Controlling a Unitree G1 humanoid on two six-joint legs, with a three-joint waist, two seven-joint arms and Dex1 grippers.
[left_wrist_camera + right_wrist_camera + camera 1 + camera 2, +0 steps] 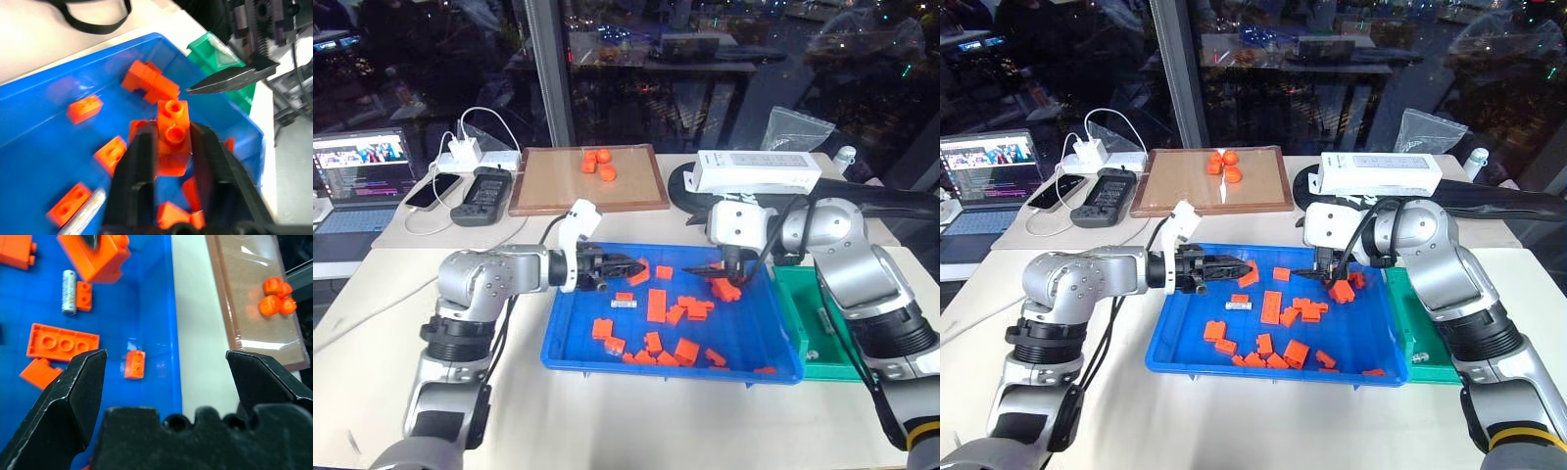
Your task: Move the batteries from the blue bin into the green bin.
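Note:
The blue bin (576,338) lies in front of me, strewn with orange bricks. One battery (624,305), a slim silvery cylinder, lies near its middle beside a small brick and shows again in the right wrist view (69,291). My left gripper (628,262) hovers over the bin's far left part, shut on an orange brick (172,132). My right gripper (166,367) hangs wide open over the bin's far right part, with nothing between its fingers. The green bin (800,318) stands against the blue bin's right side.
A brown wooden-framed board (558,186) with orange pieces lies behind the blue bin. A white box (759,171) sits at the back right. Phones, a remote, a power strip and a laptop (362,186) occupy the far left.

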